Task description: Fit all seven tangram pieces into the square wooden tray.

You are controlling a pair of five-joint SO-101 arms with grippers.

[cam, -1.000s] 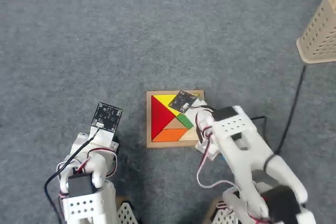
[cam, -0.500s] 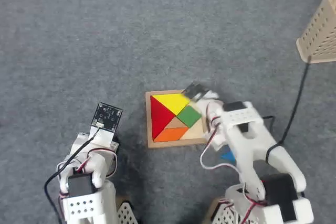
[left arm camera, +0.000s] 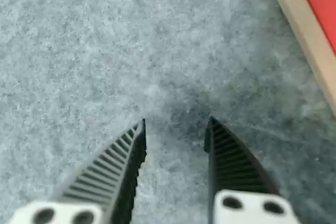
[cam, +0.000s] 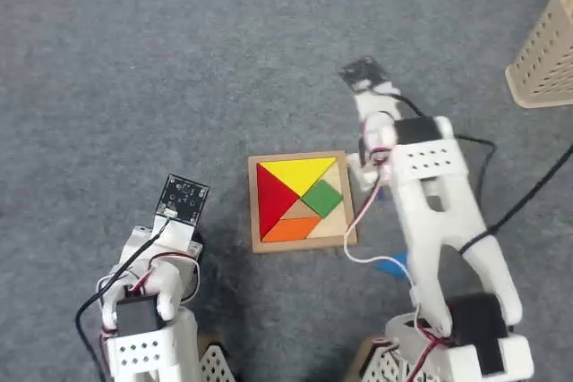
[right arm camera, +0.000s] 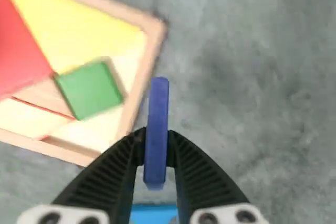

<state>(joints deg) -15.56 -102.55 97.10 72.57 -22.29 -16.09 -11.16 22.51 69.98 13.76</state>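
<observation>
Nearest the arm bases, the left pincer [left arm camera: 176, 125] hangs low over the grey tabletop [cam: 134, 69]. Its jaws are parted and hold nothing, just off the tray's left edge, and it is best left parked there, out of the way. Under the right arm a blue shape [cam: 391, 266] lies on the tabletop; I cannot tell whether it is a further piece.

Beyond it sits the square wooden tray [cam: 253, 207]. The red triangle [cam: 271, 199], yellow triangle [cam: 300, 174], green square [cam: 321, 197] and orange piece [cam: 291, 230] are already bedded flat in it. Pale patches run along its right side. I judge the open slot to be there, though one patch could be a light-coloured piece.

Farthest out, the right pincer [right arm camera: 156, 148] is closed on the blue piece [right arm camera: 158, 103]. It grips the piece by its faces, so the piece stands on edge just outside the tray's right rim.

The step in hand looks like seating this blue piece. To do it well, carry it inward over the rim, high enough to clear the wood, and turn the wrist so its outline matches the gap. Then descend until its lower edge meets the tray floor beside the green square. Tip it toward flat before letting go; dropped upright, it would likely topple onto a neighbour or lodge on the rim.
</observation>
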